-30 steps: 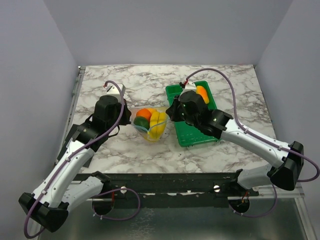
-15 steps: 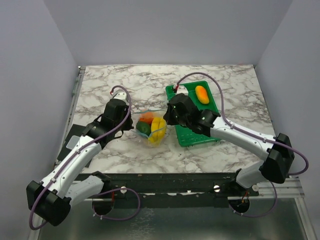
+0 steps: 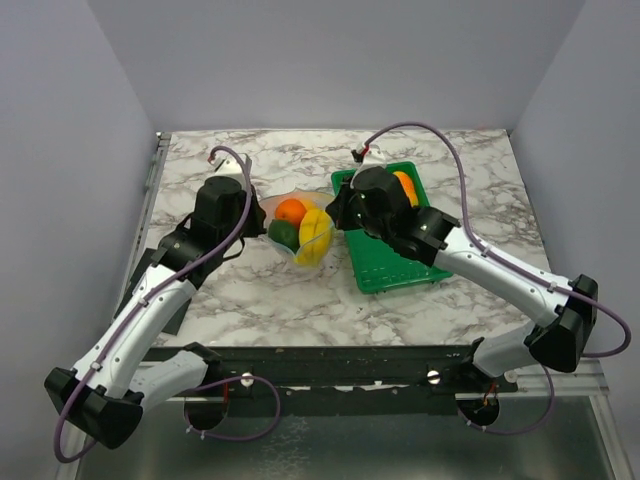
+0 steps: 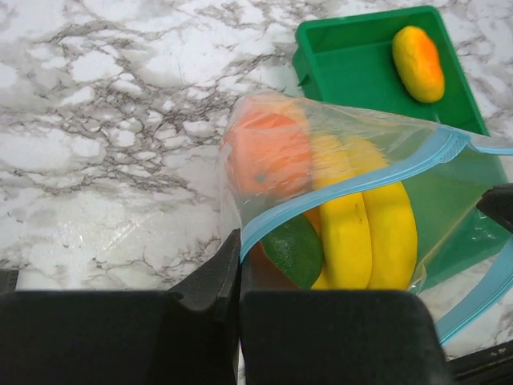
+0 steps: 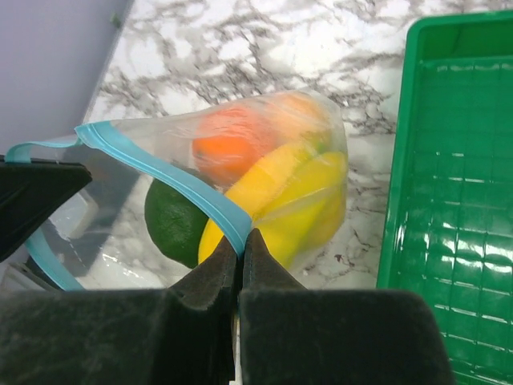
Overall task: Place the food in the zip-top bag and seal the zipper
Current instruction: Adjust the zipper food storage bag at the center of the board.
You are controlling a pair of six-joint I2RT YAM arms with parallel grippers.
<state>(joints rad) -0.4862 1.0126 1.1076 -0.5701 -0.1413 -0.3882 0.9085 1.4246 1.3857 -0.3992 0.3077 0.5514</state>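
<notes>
The left fingers (image 4: pixel 210 282) are clenched on the near left end of the zipper (image 4: pixel 345 188), the light blue strip of the zip-top bag (image 3: pixel 300 232). The right fingers (image 5: pixel 210 277) are pressed together on the same strip at the bag's other end. The clear bag is strung between the two arms above the middle of the marble desk (image 3: pixel 255 300). Whether its bottom rests on the desk cannot be told. The two sides of the blue strip stand apart, so the mouth gapes toward the arms. Inside the bag sit a round orange (image 4: pixel 268 160), a yellow banana (image 4: pixel 377 233) and a dark green piece (image 4: pixel 295 250), packed against each other. Just to the right of the bag lies a green tray (image 3: pixel 385 275), and one orange-yellow fruit (image 3: pixel 405 186) rests loose at its far end.
</notes>
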